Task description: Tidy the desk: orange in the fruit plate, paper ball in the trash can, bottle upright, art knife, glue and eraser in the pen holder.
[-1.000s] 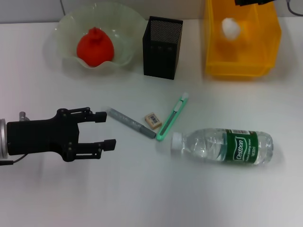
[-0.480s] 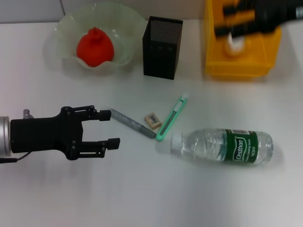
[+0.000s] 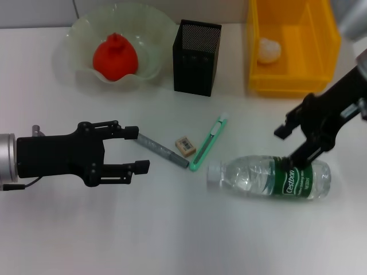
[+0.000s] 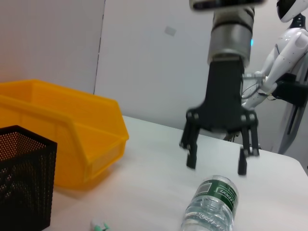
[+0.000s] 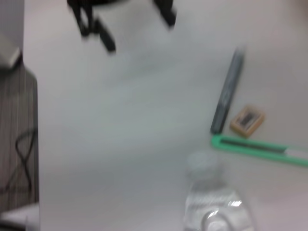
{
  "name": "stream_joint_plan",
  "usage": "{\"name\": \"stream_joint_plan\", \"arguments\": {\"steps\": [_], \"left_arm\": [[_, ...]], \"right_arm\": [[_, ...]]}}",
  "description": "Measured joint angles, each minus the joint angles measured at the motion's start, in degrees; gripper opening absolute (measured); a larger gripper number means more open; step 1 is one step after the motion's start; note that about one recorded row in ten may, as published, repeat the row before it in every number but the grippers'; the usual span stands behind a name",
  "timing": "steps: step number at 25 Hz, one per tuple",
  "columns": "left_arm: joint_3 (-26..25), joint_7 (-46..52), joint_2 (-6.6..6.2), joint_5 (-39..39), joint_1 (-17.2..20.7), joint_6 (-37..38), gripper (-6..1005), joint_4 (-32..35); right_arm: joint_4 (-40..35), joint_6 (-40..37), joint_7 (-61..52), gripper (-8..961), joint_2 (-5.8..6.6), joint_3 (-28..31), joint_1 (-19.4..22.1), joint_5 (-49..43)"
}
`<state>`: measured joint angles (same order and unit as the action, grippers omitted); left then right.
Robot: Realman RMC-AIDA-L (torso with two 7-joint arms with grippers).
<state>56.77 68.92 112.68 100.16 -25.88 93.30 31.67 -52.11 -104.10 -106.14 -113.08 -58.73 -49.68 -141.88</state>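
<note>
White desk point(image 3: 172, 229) holds a water bottle point(image 3: 269, 177) lying on its side. Right gripper point(image 3: 295, 143) hangs just above it, jaws apart. Left gripper point(image 3: 137, 150) is spread wide by the glue stick point(image 3: 160, 150). Next, I think: drop, squeeze the bottle, stand it up.

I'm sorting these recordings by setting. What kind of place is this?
Probably a robotics lab staged as an office desk: a white tabletop carries a black mesh pen holder and a green utility knife, and a white humanoid robot stands by the wall in the left wrist view.
</note>
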Motion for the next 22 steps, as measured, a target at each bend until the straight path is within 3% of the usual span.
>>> {"name": "stream_joint_plan", "arguments": {"steps": [1, 2, 6, 22], "left_arm": [[0.0, 0.1, 0.0, 0.0, -0.1, 0.0, 781, 0.0], [0.0, 0.1, 0.0, 0.0, -0.1, 0.0, 781, 0.0], [0.0, 0.1, 0.0, -0.1, -0.2, -0.2, 781, -0.2], [-0.1, 0.1, 0.09, -0.1, -0.3, -0.3, 777, -0.4]], "right_arm": [[-0.9, 0.3, -0.3, 783, -1.62, -1.6, -0.4, -3.4], [-0.9, 0.3, -0.3, 783, -1.62, -1.6, -0.4, -3.4], [-3.3, 1.6, -0.3, 783, -5.76, -3.2, -1.0, -11.9], [2.0, 8.2, -1.8, 785, -6.19, -12.5, -1.6, -12.2]]}}
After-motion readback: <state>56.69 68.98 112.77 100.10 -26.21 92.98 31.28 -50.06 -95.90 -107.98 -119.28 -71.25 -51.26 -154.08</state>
